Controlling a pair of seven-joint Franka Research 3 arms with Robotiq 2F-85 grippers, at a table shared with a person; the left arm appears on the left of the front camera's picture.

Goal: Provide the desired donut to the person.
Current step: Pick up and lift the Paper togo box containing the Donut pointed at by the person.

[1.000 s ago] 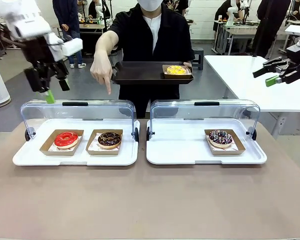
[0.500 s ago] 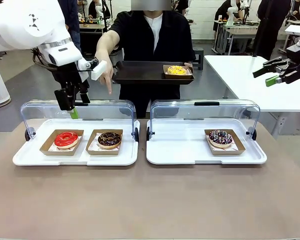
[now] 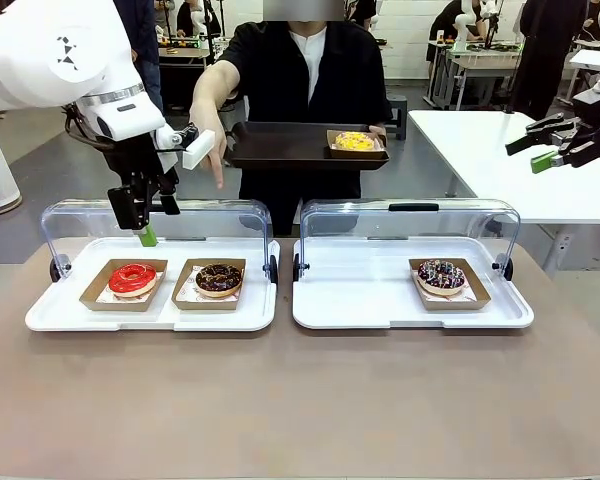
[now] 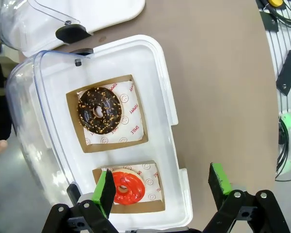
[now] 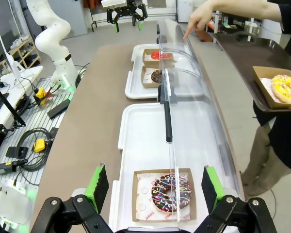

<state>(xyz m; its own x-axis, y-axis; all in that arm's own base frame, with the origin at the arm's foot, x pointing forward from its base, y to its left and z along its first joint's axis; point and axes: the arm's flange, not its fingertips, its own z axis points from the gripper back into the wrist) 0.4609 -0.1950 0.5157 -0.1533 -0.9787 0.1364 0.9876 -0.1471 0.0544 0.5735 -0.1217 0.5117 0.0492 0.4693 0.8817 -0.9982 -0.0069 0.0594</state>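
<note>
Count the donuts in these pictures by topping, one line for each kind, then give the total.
Red-glazed donut: 1
Chocolate donut with light crumbs: 1
Chocolate donut with coloured sprinkles: 1
Yellow donut: 1
Total: 4

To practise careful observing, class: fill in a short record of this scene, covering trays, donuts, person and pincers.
left tray: red donut, chocolate donut
right tray: sprinkled donut
lids: both open
person: one hand points down toward left tray; holds dark tray with yellow donut
left pincer: open, over left tray by red donut
right pincer: open, raised off to the right
</note>
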